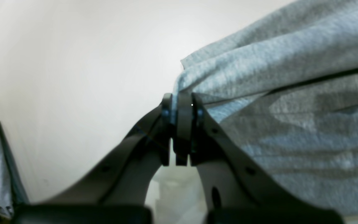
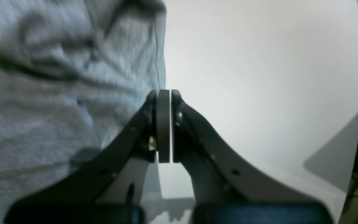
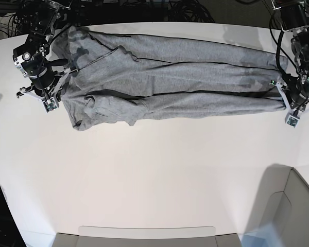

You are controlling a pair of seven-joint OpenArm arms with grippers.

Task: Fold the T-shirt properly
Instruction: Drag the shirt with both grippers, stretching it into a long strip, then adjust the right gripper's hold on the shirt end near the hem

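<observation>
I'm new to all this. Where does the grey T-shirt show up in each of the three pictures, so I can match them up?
Left wrist view: the T-shirt fills the right side, its edge pinched in the left pincer.
Right wrist view: it fills the left side, beside the shut right pincer.
Base view: it lies stretched across the top of the picture.
Shared landmark: the white table.

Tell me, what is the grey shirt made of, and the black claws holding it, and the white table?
The T-shirt looks like soft knitted cotton: flecked grey, matte, wrinkling in loose folds. The left gripper and right gripper look like hard black plastic, smooth with a dull shine, though coated metal is possible. The table looks smooth, white and slightly glossy; perhaps laminate or painted board.
</observation>
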